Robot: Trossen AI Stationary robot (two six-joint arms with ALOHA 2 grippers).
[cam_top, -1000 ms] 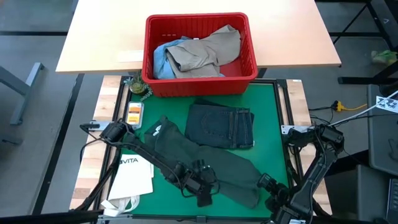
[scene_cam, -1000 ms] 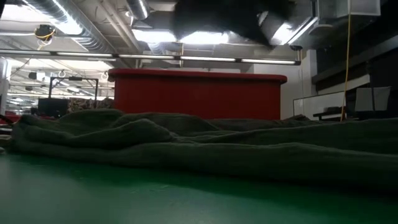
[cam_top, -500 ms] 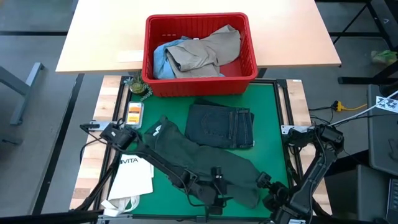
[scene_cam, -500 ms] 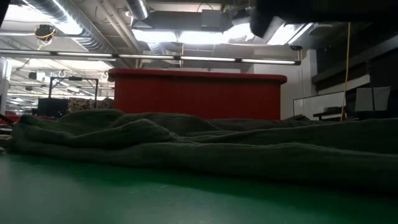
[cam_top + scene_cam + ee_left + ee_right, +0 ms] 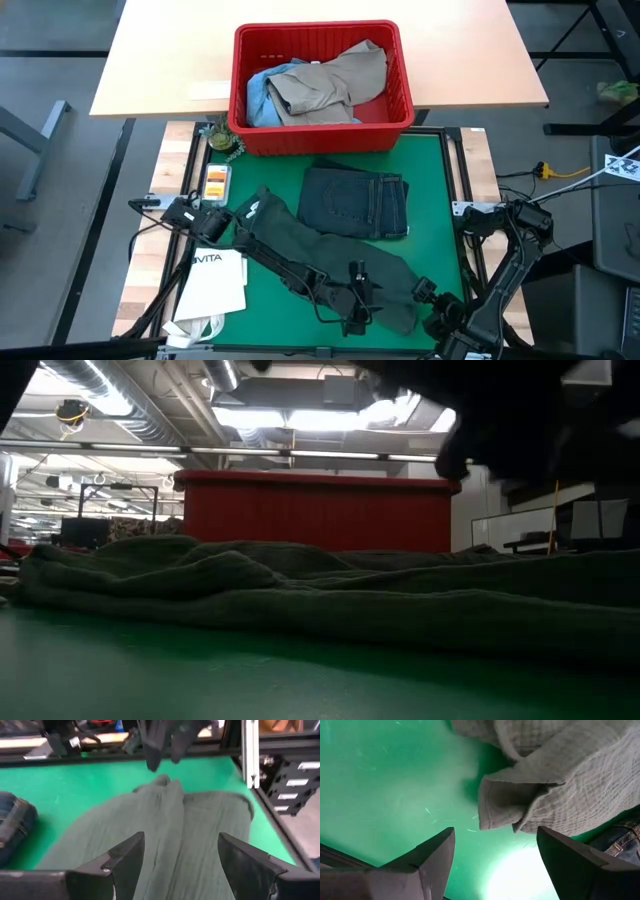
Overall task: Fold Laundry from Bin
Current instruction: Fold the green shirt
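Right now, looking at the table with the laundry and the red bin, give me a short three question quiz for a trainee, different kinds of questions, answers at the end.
1. True or false: the dark green shirt lies spread on the green mat, outside the red bin.
2. Which garment lies folded on the mat, just in front of the bin? A) khaki garment B) dark trousers C) light blue jeans
3. Fill in: the left claw hovers over the shirt with its fingers ____.

Key:
1. True.
2. B, the dark trousers; the khaki garment and light blue jeans are in the bin.
3. Open. The right claw, at the mat's near right corner, is open too.
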